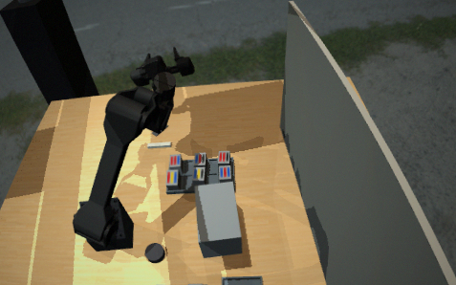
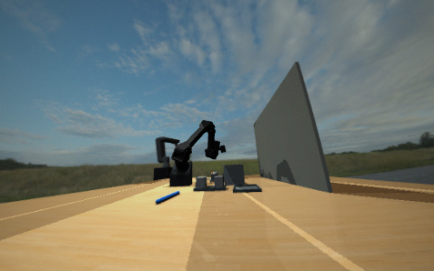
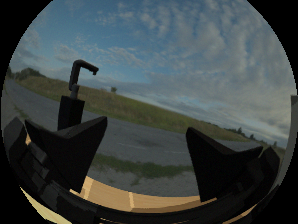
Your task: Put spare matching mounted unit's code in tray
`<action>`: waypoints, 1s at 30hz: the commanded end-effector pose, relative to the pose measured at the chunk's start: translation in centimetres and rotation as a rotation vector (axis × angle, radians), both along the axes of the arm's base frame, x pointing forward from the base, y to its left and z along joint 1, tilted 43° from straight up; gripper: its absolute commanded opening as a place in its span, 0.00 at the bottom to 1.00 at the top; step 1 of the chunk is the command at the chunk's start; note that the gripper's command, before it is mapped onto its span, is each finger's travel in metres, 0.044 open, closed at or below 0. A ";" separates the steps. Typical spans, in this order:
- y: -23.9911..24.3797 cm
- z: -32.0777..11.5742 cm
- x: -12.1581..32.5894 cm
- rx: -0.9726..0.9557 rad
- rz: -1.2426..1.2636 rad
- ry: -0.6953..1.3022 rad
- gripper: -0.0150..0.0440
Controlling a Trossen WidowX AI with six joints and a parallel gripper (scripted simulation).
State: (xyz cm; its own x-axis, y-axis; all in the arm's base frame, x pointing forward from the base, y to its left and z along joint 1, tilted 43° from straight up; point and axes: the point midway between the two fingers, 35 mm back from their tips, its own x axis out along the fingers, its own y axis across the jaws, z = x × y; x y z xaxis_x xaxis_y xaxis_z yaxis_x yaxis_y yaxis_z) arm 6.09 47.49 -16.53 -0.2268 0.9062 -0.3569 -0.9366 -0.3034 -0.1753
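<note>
My gripper (image 1: 162,53) (image 2: 222,148) (image 3: 148,127) is open and empty, raised high beyond the rack in the top view. The dark rack (image 1: 188,168) holds several small blocks with coloured striped labels: back left (image 1: 175,161), front left (image 1: 172,178), back middle (image 1: 200,159), front middle (image 1: 199,173), back right (image 1: 224,157) and front right (image 1: 225,172). In the exterior view a grey block (image 2: 201,183) and another grey block (image 2: 218,183) stand on a dark base. I cannot tell which unit is the mounted one; no back code is readable. A flat dark tray (image 2: 247,188) lies to their right.
A large grey box (image 1: 218,210) (image 2: 234,175) stands close in front of the rack. A tall grey panel (image 1: 343,143) (image 2: 290,132) stands on the right. A black disc (image 1: 155,252), a white stick (image 1: 160,144) and a blue pen (image 2: 167,197) lie on the table.
</note>
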 end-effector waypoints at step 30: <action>-4.2 3.2 20.3 -0.692 -0.934 0.249 1.00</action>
State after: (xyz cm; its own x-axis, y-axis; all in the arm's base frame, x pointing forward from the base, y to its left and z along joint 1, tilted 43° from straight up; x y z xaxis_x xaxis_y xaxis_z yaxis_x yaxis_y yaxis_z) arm 21.21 46.53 -16.23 0.1810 0.6042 -0.7760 -0.9474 0.3189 0.0273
